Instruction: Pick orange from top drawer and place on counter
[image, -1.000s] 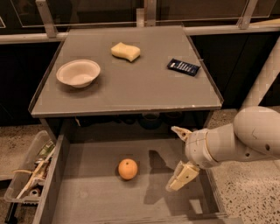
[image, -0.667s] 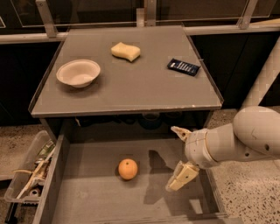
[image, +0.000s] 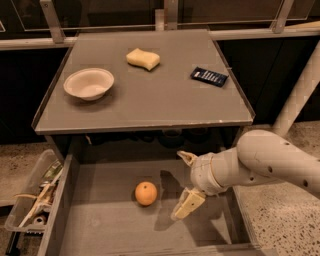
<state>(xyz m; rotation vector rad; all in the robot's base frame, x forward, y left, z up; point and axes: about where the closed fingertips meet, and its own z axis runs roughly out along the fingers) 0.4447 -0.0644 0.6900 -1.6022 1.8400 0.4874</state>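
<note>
bin (image: 27, 202): clear plastic, far left, outside the drawer wall, full of mixed clutter
bowl (image: 89, 83): white, empty, upright, left part of the counter
counter (image: 165, 102): flat matte grey top with a thin raised rim; front edge slightly chipped
top drawer (image: 100, 227): pulled out below the counter, shallow, grey, flat bottom, low side walls
sponge (image: 143, 58): pale yellow, wavy, at the back of the counter near the middle
orange (image: 146, 193): small, round, smooth skin, even orange colour; sits on the drawer bottom near the middle, touching nothing else
gripper (image: 186, 182): inside the drawer, just right of the orange, not touching it; jaws spread wide, nothing between them
packet (image: 209, 76): dark, flat, right side of the counter
arm (image: 270, 162): beige, enters from the right, over the drawer's right wall
</note>
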